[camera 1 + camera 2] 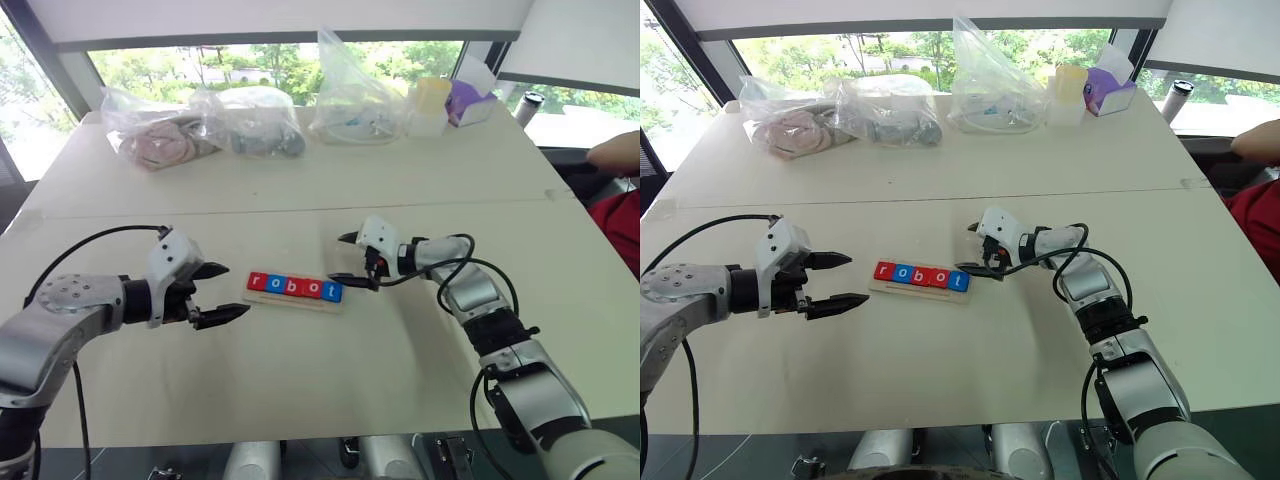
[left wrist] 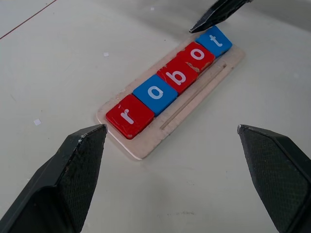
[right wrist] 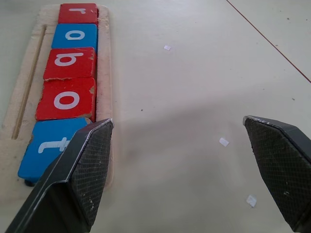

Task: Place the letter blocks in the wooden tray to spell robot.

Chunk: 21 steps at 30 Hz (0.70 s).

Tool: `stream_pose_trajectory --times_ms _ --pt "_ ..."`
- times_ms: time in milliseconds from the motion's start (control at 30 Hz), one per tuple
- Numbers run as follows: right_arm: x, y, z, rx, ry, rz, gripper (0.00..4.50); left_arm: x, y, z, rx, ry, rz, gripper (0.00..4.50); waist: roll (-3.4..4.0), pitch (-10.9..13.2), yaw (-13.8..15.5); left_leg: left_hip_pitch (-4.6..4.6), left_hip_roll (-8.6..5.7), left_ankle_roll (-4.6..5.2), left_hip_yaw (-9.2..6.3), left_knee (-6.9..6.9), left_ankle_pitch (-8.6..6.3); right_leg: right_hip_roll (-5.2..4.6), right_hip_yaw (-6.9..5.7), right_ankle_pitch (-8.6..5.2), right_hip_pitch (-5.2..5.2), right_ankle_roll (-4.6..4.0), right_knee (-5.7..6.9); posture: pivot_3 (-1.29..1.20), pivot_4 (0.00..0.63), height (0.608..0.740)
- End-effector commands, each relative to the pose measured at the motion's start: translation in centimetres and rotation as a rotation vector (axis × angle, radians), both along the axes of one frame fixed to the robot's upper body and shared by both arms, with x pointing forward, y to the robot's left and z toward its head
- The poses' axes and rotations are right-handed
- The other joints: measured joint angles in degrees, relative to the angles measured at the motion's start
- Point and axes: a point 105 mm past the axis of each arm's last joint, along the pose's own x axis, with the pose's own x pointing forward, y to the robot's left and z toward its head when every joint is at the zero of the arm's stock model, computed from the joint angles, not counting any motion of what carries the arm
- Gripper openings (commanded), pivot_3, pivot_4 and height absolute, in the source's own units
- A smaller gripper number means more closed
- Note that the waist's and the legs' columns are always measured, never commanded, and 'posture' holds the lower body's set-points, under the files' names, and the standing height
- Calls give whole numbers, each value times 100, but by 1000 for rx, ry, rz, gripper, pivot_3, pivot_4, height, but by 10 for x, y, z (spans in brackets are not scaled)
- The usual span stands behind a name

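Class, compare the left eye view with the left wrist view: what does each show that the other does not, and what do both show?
Left eye view alone: the clear plastic bags along the table's far edge, the windows behind them, and a person's arm at the far right.

Left wrist view alone: a thin groove cut along the narrow pale wooden tray beside the tiles, and a chipped edge on the second red "o" tile.

Both: the five small red and blue letter tiles spelling "robot" in the tray, and the open left gripper.

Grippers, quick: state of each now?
Left gripper: open, holding nothing.
Right gripper: open, holding nothing, beside the blue t tile.
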Motion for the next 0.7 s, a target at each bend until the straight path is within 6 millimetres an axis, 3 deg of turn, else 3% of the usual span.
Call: stream_pose_trajectory --times_ms 33,233,333,400,533,700 --pt "-2 6 16 37 -48 26 4377 1 -2 4 4 -24 -5 4500 0 0 -5 0 0 0 0 0 0 0 0 0 0 0 0 0 150 740" --pt "2 2 14 26 -74 -15 4377 3 -1 5 -1 -27 -1 4500 0 0 1 0 0 0 0 0 0 0 0 0 0 0 0 0 150 740" --pt "13 -16 35 81 -98 -114 4377 0 0 10 -52 -5 7 4500 0 0 2 0 0 0 0 1 0 -1 0 0 0 0 1 0 150 740" --pt "7 -26 48 133 -80 -146 4377 -2 8 11 -68 5 39 4500 1 0 9 -1 0 0 0 1 0 -1 0 0 0 0 1 0 150 740" --pt "-26 -48 46 132 -25 -196 4377 -16 37 0 -31 58 124 4500 1 -3 24 -2 3 0 -9 -9 0 -2 0 -4 0 4 -4 0 150 740" --pt "-76 -48 50 196 146 -183 4377 -31 57 -9 -34 88 205 4500 5 -1 1 -1 6 1 -6 -10 -1 -4 2 -21 -3 -8 -6 0 150 740"
